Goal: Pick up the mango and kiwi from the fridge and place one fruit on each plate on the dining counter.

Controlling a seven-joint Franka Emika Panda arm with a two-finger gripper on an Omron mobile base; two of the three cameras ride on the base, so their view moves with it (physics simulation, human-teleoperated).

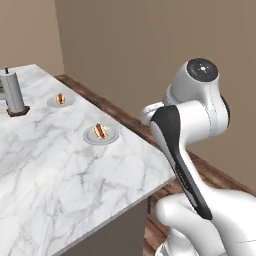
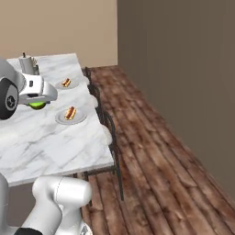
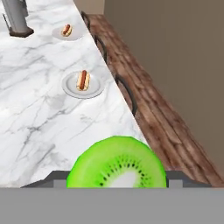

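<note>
Kiwi (image 3: 117,162) clamped between fingers (image 3: 117,181), lower half cut off, two plates (image 3: 83,85) beyond on dining counter (image 3: 39,122)

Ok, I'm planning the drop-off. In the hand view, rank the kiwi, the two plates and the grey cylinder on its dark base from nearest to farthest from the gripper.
1. Kiwi: in the gripper itself, between the jaws.
2. Near plate: just ahead on the dining counter, by its edge.
3. Far plate: further along the same edge.
4. Grey cylinder: farthest, beyond and left of the far plate.
</note>
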